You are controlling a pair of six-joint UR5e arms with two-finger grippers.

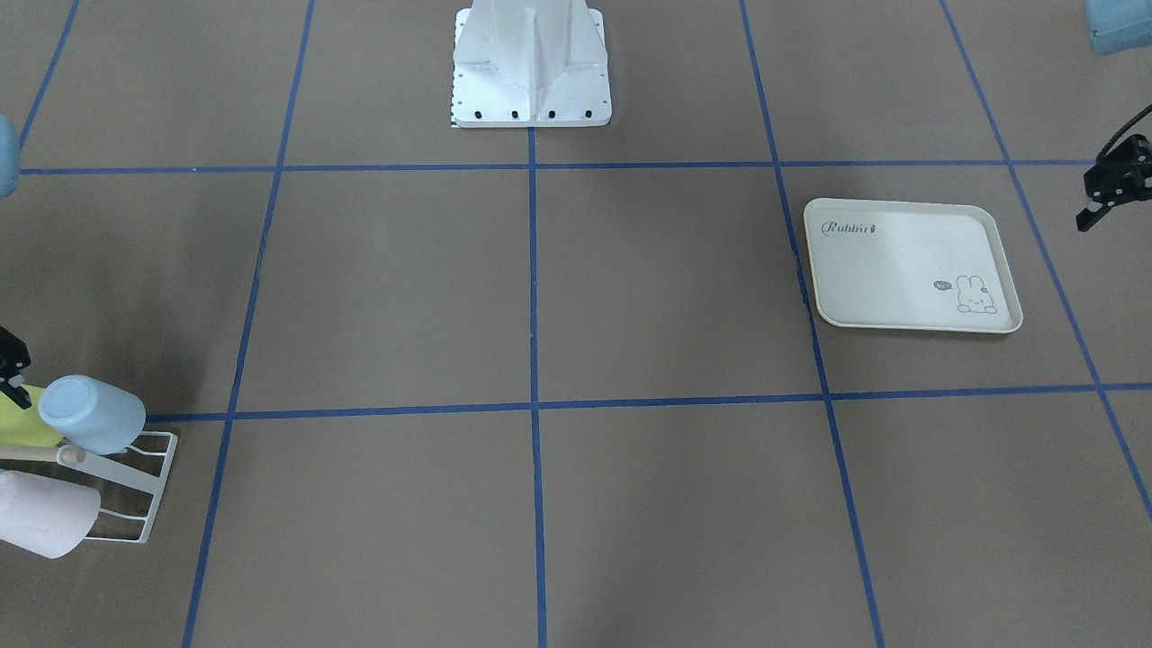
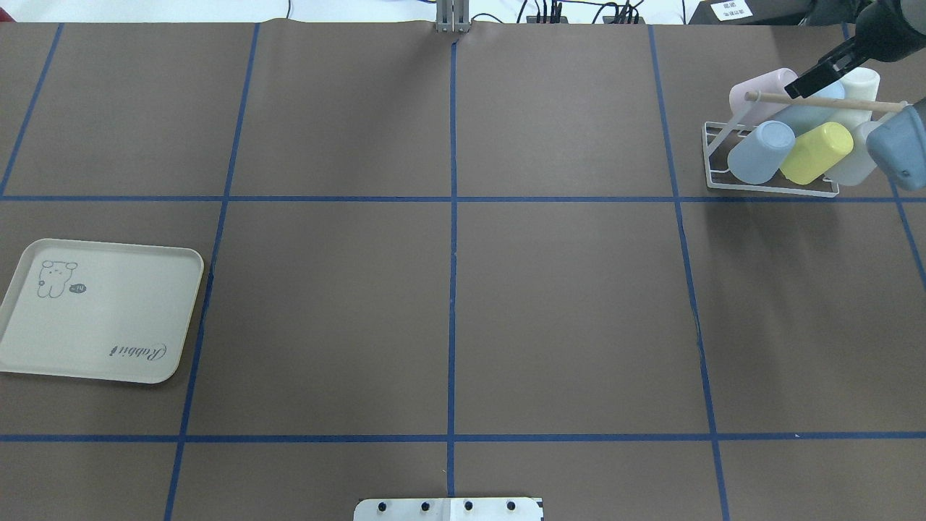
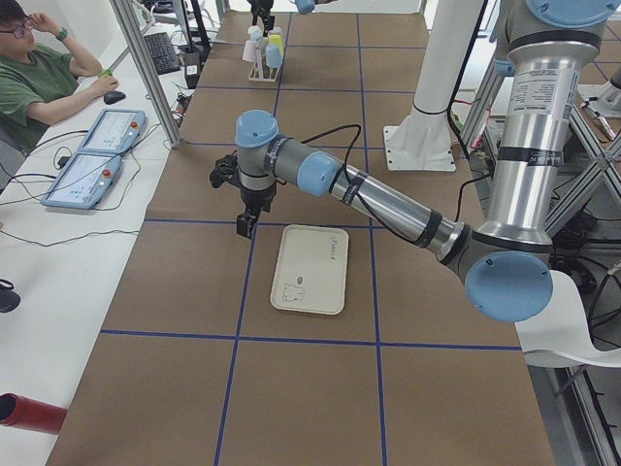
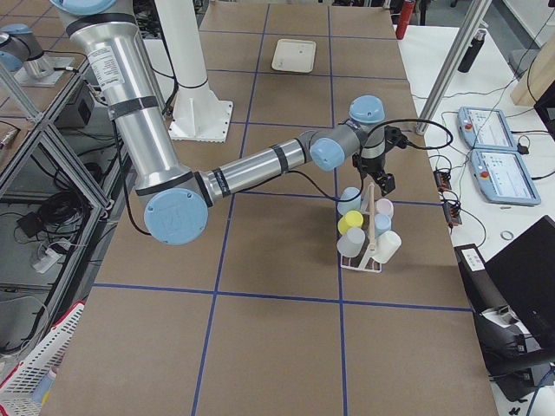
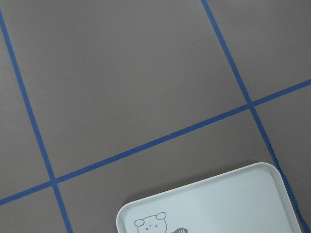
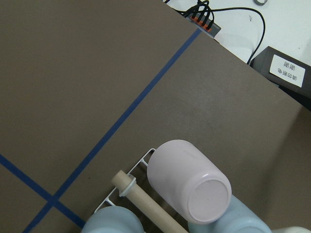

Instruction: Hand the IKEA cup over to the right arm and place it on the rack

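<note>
The white wire rack [image 2: 712, 155] with its wooden dowel [image 2: 854, 105] stands at the table's far right and holds several pastel cups. Among them are a pale blue cup [image 2: 759, 152], a yellow cup [image 2: 817, 152] and a pink cup [image 6: 187, 187]. I cannot tell which one is the IKEA cup. My right gripper [image 2: 793, 90] hangs just above the rack's back row with nothing visibly in it; whether it is open or shut I cannot tell. My left gripper [image 1: 1089, 219] hovers empty beside the cream rabbit tray [image 1: 900, 261], its jaw state unclear.
The white robot base [image 1: 531, 72] stands at the table's middle edge. A person [image 3: 39, 78] sits at a side desk with two teach pendants [image 3: 97, 155]. Blue tape lines divide the brown table [image 2: 448, 289] into squares.
</note>
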